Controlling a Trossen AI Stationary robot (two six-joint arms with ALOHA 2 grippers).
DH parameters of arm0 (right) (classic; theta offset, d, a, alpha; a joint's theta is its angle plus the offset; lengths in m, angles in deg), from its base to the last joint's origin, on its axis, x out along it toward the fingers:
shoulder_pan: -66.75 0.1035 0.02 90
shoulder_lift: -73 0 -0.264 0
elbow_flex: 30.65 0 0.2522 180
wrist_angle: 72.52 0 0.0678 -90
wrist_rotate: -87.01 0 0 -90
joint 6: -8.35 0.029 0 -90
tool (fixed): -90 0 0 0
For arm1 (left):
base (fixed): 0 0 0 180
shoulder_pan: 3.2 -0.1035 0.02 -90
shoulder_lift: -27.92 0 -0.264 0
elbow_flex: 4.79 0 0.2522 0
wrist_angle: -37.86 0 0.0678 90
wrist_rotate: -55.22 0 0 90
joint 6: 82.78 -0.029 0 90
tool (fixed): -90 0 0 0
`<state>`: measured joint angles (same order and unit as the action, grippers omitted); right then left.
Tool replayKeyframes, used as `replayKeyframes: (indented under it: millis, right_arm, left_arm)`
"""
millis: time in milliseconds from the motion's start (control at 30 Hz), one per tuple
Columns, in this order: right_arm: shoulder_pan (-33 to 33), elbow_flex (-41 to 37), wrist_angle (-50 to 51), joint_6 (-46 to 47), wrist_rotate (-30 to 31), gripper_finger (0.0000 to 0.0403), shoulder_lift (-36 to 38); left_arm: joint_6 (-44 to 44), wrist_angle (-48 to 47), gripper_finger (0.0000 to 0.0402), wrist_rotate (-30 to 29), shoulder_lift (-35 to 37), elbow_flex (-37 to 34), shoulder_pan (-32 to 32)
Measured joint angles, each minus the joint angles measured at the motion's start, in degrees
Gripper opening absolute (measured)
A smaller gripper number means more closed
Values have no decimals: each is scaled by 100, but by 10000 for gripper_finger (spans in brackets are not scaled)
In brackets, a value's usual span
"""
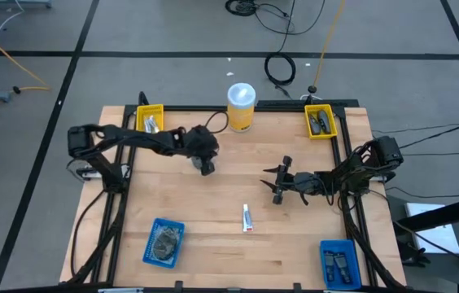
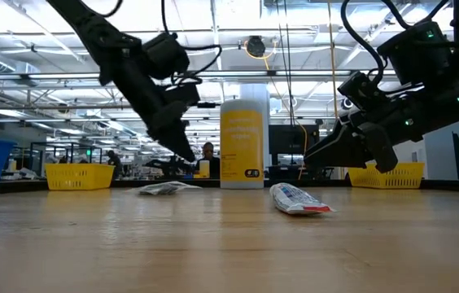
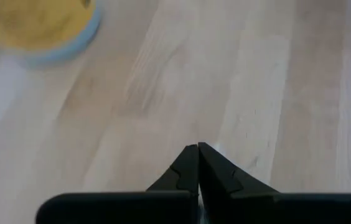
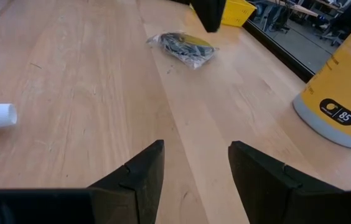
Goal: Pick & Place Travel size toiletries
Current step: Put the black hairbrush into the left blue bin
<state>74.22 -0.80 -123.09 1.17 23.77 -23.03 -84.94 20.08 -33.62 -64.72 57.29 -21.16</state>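
A dark disc in a clear wrapper (image 4: pixel 185 46) lies flat on the wooden table, seen also in the low view (image 2: pixel 164 189). My left gripper (image 1: pixel 206 168) hangs just above it, fingers shut with nothing between them (image 3: pixel 198 149). A small white tube with a red end (image 1: pixel 246 218) lies on its side at mid table (image 2: pixel 299 199). My right gripper (image 1: pixel 273 185) stands open to the right of the tube, low over the table and nearly level (image 4: pixel 194 168), empty.
A big yellow canister with a white lid (image 1: pixel 241 106) stands at the far middle. Yellow bins sit at the far left (image 1: pixel 142 111) and far right (image 1: pixel 332 122) corners, blue bins at the near left (image 1: pixel 150 244) and near right (image 1: pixel 325 262).
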Motion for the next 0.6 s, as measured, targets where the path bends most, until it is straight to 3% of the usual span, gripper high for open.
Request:
replayKeyframes:
  millis: [167,400,467,600]
  right_arm:
    - [0,-1,34,4,0,171,0]
    - [0,0,34,4,0,171,0]
    - [0,0,32,6,0,171,1]
    - [0,0,34,7,0,171,0]
  left_arm:
    - [79,-861,44,-72,144,0,123]
    - [-727,-658,168,135,-96,-2,495]
    - [-920,-485,203,-144,-263,-2,630]
    - [-712,-37,244,-1491,-694,-2,828]
